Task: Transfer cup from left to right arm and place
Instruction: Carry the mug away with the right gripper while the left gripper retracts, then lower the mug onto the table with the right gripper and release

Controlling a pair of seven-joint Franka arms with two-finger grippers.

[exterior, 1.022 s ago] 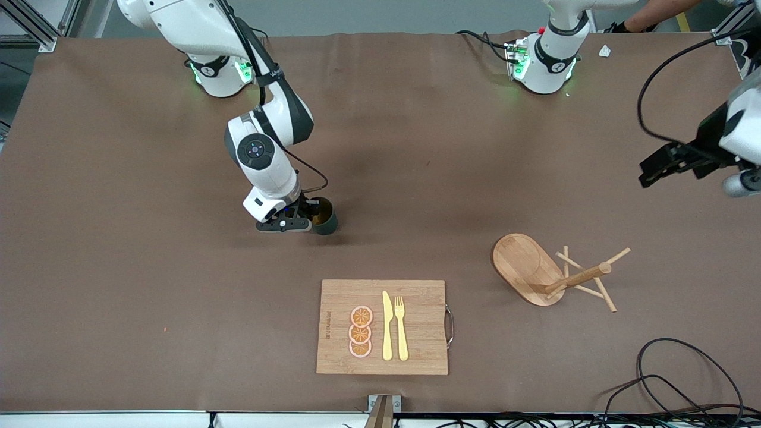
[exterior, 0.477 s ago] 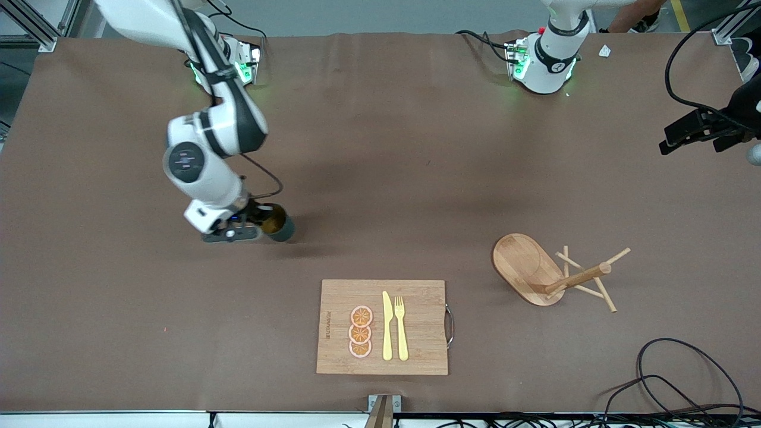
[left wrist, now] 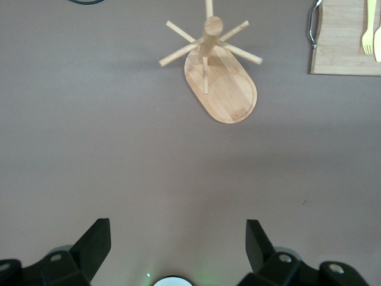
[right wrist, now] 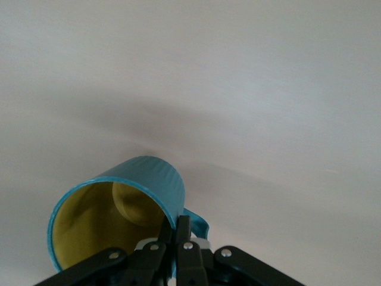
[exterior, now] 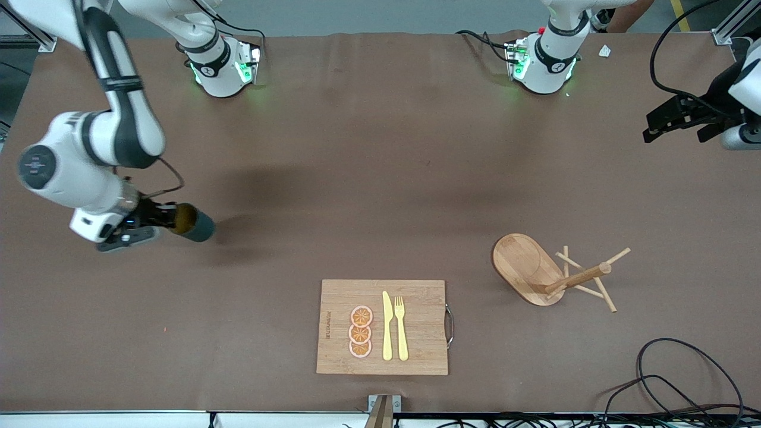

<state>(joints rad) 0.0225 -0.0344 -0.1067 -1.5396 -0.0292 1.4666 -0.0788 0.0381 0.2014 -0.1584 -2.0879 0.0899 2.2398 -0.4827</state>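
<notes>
The cup [exterior: 193, 223] is a dark teal mug with a yellowish inside and a small side handle. My right gripper [exterior: 165, 219] is shut on its rim beside the handle and holds it tilted above the table at the right arm's end. In the right wrist view the cup [right wrist: 128, 208] fills the lower part, one finger inside the wall and one outside, at my right gripper [right wrist: 177, 229]. My left gripper [exterior: 678, 122] is open and empty, up in the air over the table's edge at the left arm's end; it also shows in the left wrist view [left wrist: 177, 238].
A wooden peg rack [exterior: 544, 270] on an oval base lies toward the left arm's end; it also shows in the left wrist view [left wrist: 217, 71]. A cutting board [exterior: 382, 327] with orange slices, a knife and a fork sits near the front edge. Cables [exterior: 672, 380] lie at the front corner.
My right arm has swung with the cup from over the table's middle toward the right arm's end. My left gripper has shifted slightly at the left arm's end.
</notes>
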